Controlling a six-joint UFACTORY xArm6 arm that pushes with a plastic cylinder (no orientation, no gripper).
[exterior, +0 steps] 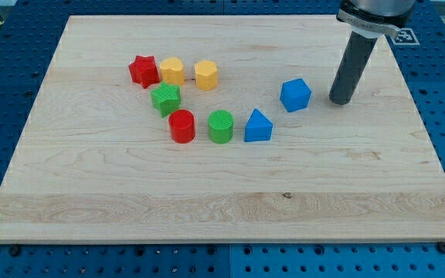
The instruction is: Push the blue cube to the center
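The blue cube (295, 94) sits on the wooden board (222, 193), right of the middle. My tip (342, 100) stands just to the view's right of the cube, a small gap apart, at about the same height in the view. The dark rod rises from there to the view's top right.
Left of the cube lie a blue triangular block (258, 126), a green cylinder (221, 127), a red cylinder (181, 126), a green star (165, 99), a red star (143, 70) and two yellow blocks (172, 70) (206, 75). Blue perforated table surrounds the board.
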